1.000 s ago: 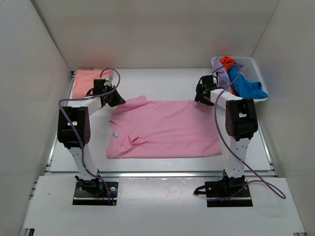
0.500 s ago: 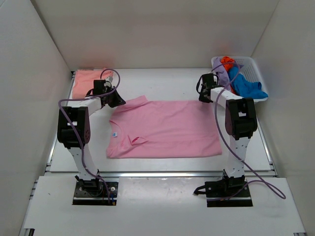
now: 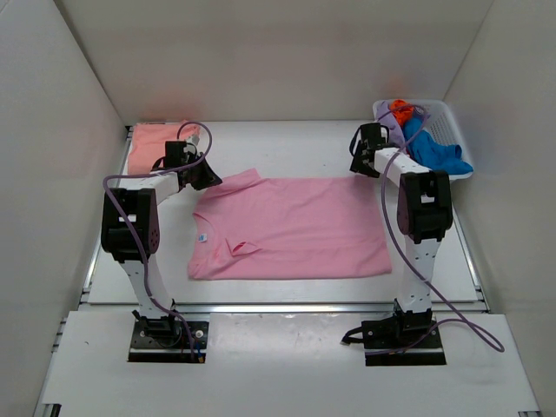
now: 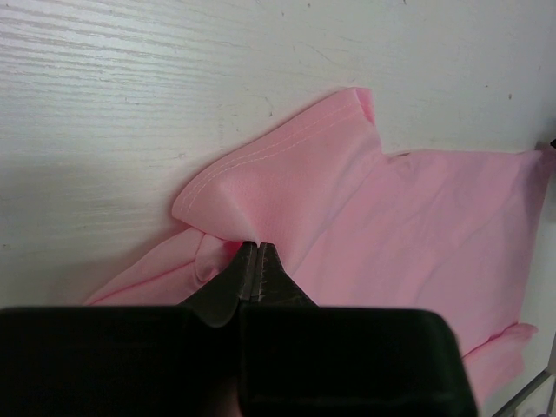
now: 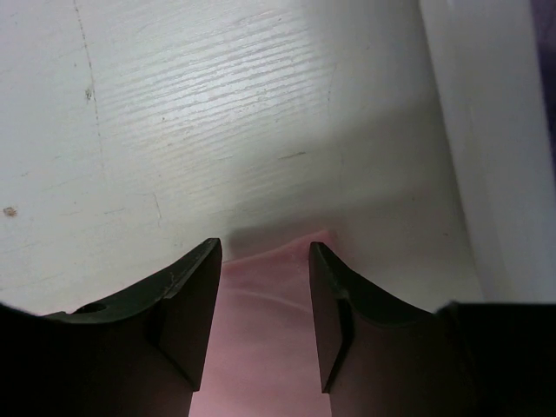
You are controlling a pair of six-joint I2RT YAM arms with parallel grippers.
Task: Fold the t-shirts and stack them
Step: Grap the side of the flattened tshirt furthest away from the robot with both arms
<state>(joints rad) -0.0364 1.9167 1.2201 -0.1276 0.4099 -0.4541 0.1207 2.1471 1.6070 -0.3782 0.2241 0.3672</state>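
The left claw (image 4: 253, 257) pinches the sleeve of the light pink t-shirt (image 4: 373, 217), spread flat on the counter (image 4: 130, 78) ahead of it. The right claw (image 5: 264, 261) gapes over the hem corner (cloth just below its tips); lower it, bite both layers, then lift evenly.

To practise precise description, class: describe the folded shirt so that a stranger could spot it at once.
Look to the far left corner of the table. The peach shirt lies there as a small folded block, unlike the pink shirt spread flat mid-table.
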